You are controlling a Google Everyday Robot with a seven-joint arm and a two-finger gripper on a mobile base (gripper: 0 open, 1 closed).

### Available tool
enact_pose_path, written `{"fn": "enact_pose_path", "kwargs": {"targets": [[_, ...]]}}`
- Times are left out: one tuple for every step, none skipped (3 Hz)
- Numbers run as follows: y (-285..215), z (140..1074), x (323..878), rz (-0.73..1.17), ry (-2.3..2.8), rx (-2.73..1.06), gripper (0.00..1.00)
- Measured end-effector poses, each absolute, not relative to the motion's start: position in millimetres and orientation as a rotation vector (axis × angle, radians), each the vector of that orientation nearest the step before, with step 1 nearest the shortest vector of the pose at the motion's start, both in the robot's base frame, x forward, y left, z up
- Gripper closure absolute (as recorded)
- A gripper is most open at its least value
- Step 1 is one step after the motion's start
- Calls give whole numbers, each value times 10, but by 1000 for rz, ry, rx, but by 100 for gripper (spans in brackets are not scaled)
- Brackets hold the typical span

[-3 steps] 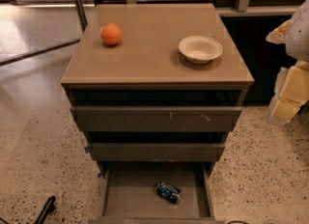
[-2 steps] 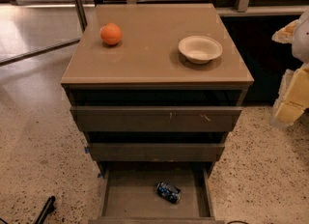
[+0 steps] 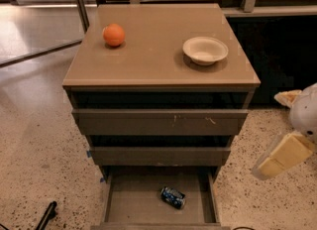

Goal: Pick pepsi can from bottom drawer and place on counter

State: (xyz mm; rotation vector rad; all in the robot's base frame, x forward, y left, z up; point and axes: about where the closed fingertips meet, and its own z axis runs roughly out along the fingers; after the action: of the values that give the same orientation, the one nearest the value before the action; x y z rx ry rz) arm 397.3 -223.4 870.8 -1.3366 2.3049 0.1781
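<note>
The pepsi can [image 3: 173,197], dark blue with light markings, lies on its side in the open bottom drawer [image 3: 133,201], right of the middle. The tan counter [image 3: 156,58] tops the grey-brown cabinet. My gripper [image 3: 283,155], white and cream, hangs at the right edge of the view. It is beside the cabinet at about the height of the middle drawer, well to the right of the can and above it. It holds nothing that I can see.
An orange [image 3: 114,34] sits at the counter's back left and a white bowl [image 3: 205,50] at its front right. The two upper drawers [image 3: 159,122] stand slightly pulled out. Speckled floor surrounds the cabinet. A dark shelf unit stands behind on the right, and a black object [image 3: 45,215] lies at the lower left.
My gripper has moved down and a little left along the right edge of the view, from counter height to middle-drawer height. The can, orange and bowl have not moved.
</note>
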Motion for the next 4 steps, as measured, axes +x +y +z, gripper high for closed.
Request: {"fn": "enact_pose_path", "kwargs": {"targets": [[-1990, 7844, 3902, 375, 2298, -1244, 0], [-1721, 7143, 3915, 534, 2305, -1233, 0], [-1714, 7022, 3916, 560, 2312, -1224, 0], [-1743, 7118, 3874, 450, 2312, -1194, 0]]}}
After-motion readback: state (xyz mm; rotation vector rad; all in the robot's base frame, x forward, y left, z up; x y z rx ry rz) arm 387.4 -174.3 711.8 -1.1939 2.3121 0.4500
